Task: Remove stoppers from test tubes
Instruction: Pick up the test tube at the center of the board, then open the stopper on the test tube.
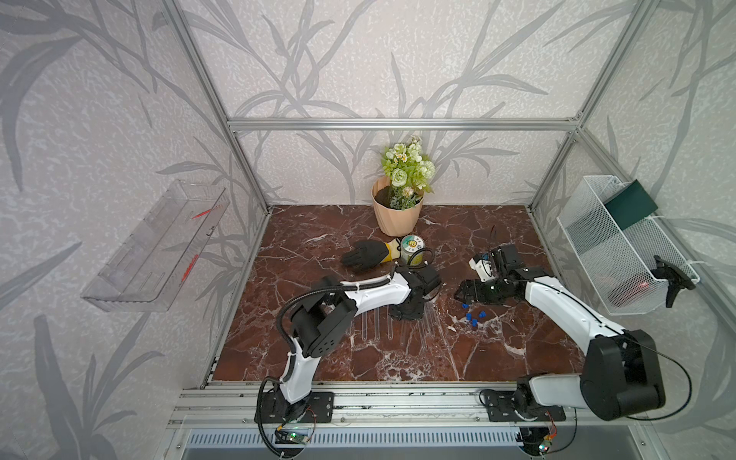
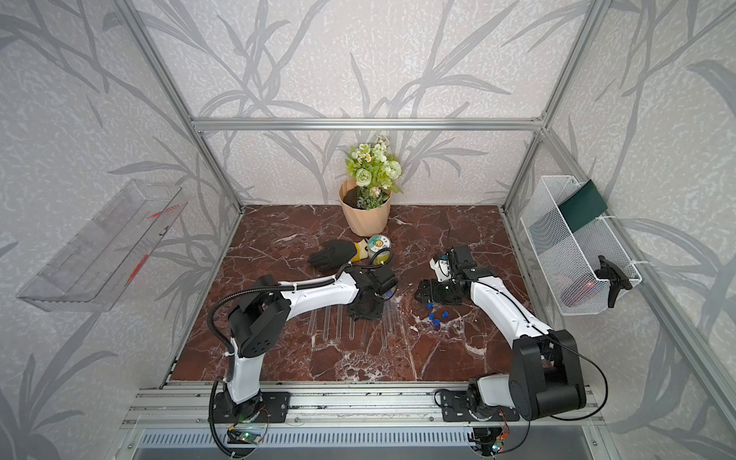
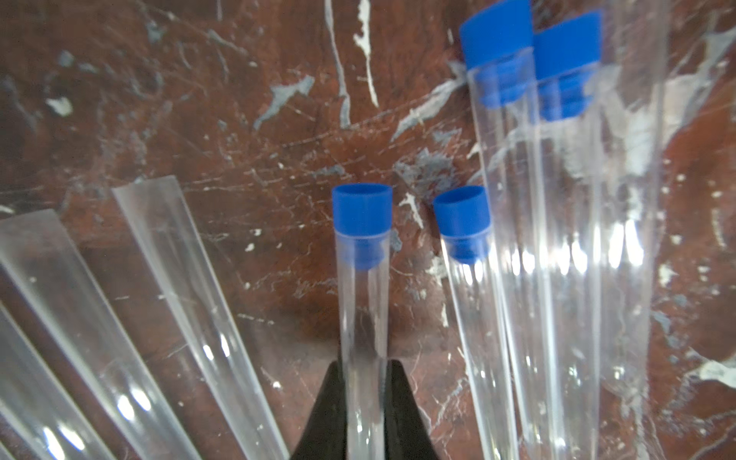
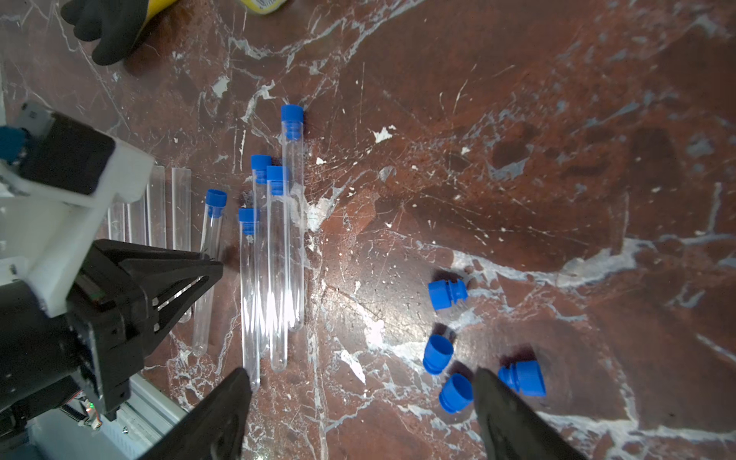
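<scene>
In a top view, tubes were laid in a row under the left gripper, with loose stoppers near the right gripper. Left wrist: a stoppered tube was clamped between the jaws. Right wrist: the jaws were spread wide and empty above four stoppers

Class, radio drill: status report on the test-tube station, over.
Left gripper shut on stoppered test tube. Right gripper open, empty. Four loose stoppers lie nearby. Neighbouring tube close alongside.
</scene>
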